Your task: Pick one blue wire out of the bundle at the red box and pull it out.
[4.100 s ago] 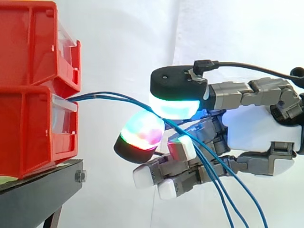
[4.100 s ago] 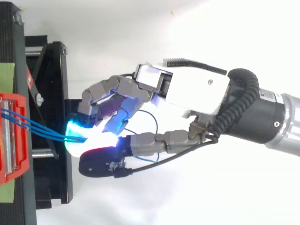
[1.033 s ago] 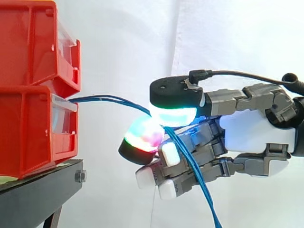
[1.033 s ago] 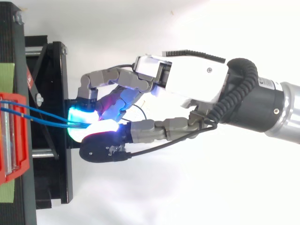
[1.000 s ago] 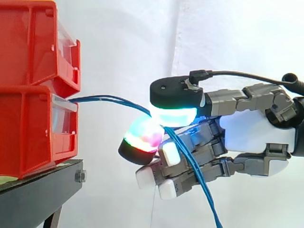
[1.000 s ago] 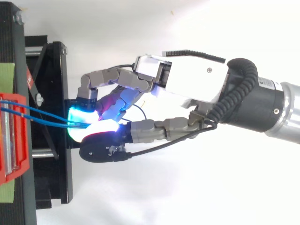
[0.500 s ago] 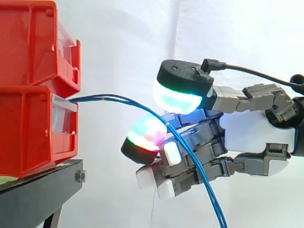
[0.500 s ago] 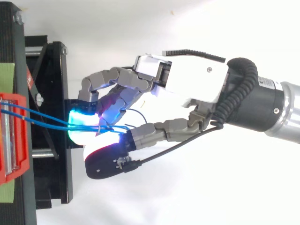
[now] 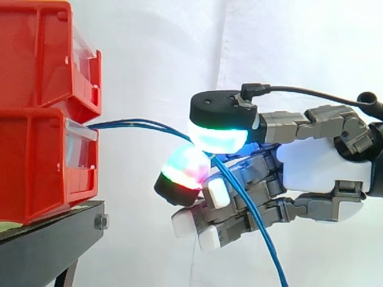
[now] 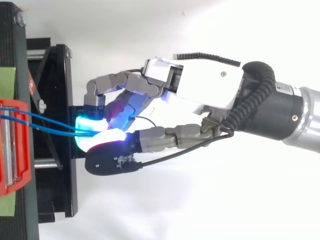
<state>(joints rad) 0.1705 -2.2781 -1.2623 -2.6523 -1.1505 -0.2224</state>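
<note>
A bundle of thin blue wires (image 9: 143, 124) leaves the front of the lower red bin (image 9: 36, 161) and arcs rightward into my hand (image 9: 317, 167). The thumb's cyan-green pad (image 9: 218, 128) presses down on the wires against a finger pad glowing red and magenta (image 9: 182, 172). Past this pinch the wires drop steeply to the bottom edge, in front of the curled lower fingers. From above, the wires (image 10: 45, 122) run from the red bin (image 10: 15, 150) to the glowing pads of the hand (image 10: 205, 92). I cannot tell how many wires the pinch holds.
A second red bin (image 9: 36, 54) is stacked on the lower one. Both sit on a black stand (image 9: 48, 245) at the left, before a white curtain. The arm's thick wrist (image 10: 295, 120) comes in from the right.
Half a second ago the thumb was lifted off the wires. It has come back down and pinches them against the finger pad again. The hand itself has barely moved.
</note>
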